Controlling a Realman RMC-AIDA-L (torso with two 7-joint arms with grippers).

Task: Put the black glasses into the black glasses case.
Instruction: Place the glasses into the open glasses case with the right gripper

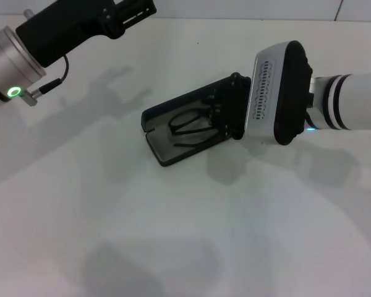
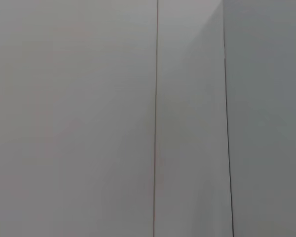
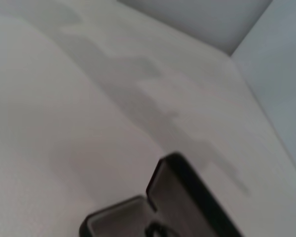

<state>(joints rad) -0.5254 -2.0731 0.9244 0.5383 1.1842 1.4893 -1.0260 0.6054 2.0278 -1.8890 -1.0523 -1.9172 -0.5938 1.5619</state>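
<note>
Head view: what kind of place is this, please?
Probably a plain robot test bench, not a home: a bare white table, pale wall panels behind, and only an open case with glasses inside, between two robot arms.

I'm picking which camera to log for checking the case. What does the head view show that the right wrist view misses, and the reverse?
Only the head view shows most of the thin black-framed glasses lying inside the open rectangular black hinged glasses case, the right tool at the case's edge, and the left tool raised far off. Only the right wrist view shows the wall corner beyond the white table. Both share the open case's grey-lined interior and the table.
</note>
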